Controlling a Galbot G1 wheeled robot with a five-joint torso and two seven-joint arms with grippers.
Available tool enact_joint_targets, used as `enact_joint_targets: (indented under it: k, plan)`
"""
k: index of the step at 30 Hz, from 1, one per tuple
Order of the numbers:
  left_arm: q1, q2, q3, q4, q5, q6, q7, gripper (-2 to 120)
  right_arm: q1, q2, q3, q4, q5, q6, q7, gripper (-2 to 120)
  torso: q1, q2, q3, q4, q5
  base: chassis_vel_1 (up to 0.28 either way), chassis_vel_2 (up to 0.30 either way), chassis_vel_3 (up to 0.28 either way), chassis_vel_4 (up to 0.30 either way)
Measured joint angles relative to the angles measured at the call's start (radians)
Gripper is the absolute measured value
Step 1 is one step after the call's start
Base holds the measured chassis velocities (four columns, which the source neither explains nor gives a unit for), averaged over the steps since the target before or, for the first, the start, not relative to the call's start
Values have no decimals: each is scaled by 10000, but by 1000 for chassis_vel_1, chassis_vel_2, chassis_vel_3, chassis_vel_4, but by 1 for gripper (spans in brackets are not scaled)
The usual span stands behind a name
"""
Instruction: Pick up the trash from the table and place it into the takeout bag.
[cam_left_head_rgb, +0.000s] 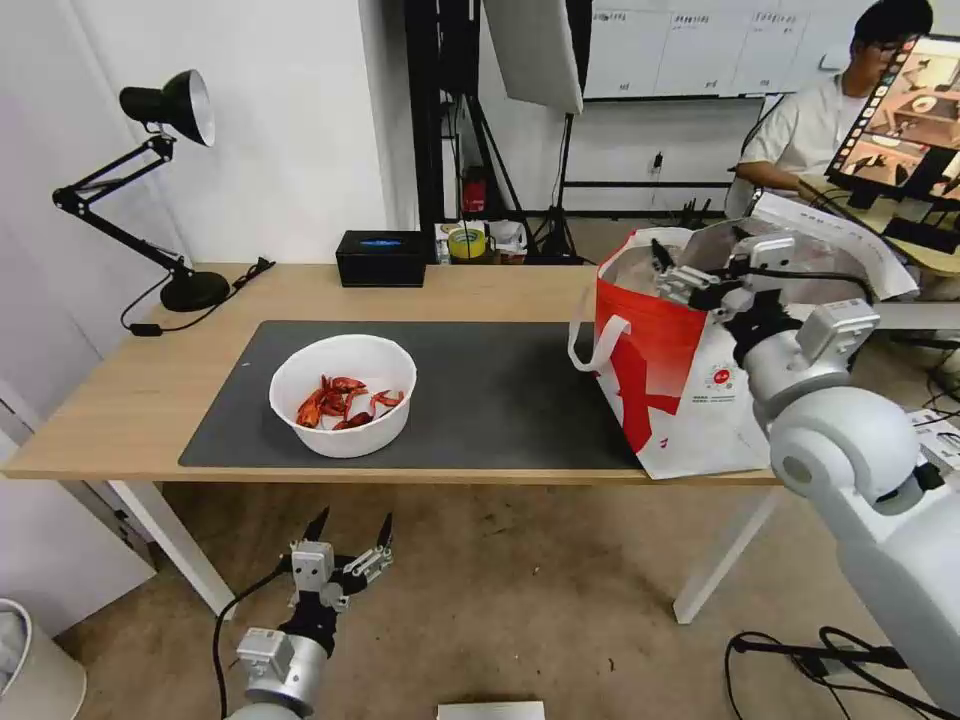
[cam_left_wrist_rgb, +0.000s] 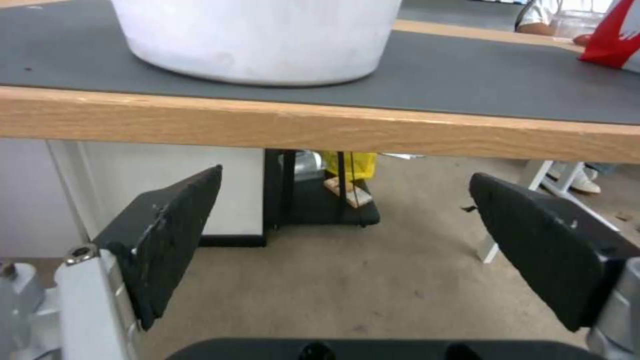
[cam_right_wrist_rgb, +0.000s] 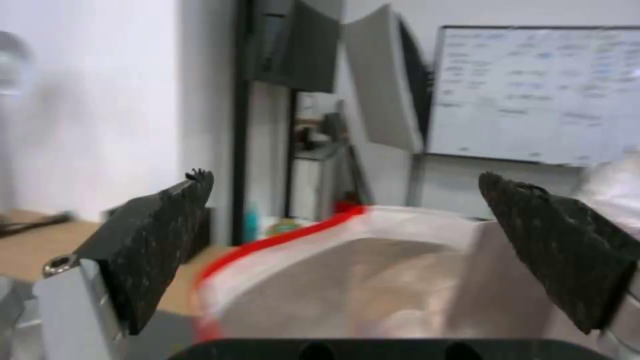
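The right gripper (cam_left_head_rgb: 668, 264) hovers over the mouth of the upright takeout bag (cam_left_head_rgb: 680, 370) at the table's (cam_left_head_rgb: 120, 400) right end, apparently empty with fingers spread, while the left gripper (cam_left_head_rgb: 350, 528) waits released below the front edge, pointing toward the bowl (cam_left_head_rgb: 343, 396) on the mat (cam_left_head_rgb: 500, 390).

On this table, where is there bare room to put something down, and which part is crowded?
Free: the dark mat between the white bowl and the takeout bag, and the bare wood between the lamp base and the black box. Crowded: the table's right end, where the bag stands and the right gripper hangs over its mouth.
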Motion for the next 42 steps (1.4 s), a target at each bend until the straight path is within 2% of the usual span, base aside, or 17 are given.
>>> enact_joint_targets:
  k: [4, 13, 20, 26, 36, 42]
  plan:
    - [-26, 103, -37, 0, -70, 4, -3, 100, -471, -51, -185, 443, 176, 246, -491, 100, -1, 0, 0, -1, -1, 0, 0, 0, 0]
    - [-42, 207, -40, -30, -218, 55, -5, 100, -1368, -105, -308, 1022, 134, 295, -830, 100, -1, 0, 0, -1, 0, 0, 0, 0, 0]
    - [-128, 262, -44, -30, -268, 58, -1, 100, -2649, 114, -542, 1346, -499, 454, -962, 100, 0, 1, -1, -1, 0, 0, 0, 0, 0]
    - [-89, 278, -103, -25, -279, 47, 35, 100, -3809, 608, -689, 1280, -1396, 768, -1068, 100, 0, 1, -1, -1, 0, 0, 0, 0, 0]
    - [-58, 277, -77, 7, -280, 7, 108, 100, -5595, 1681, -910, 484, -3268, 1949, -1205, 100, 0, 1, 0, -1, 0, 0, 0, 0, 0]
    - [-35, 293, -105, 16, -281, -25, 122, 100, -6242, 2065, -874, 90, -3946, 2492, -1119, 100, -1, 0, 0, -1, 0, 0, 0, 0, 0]
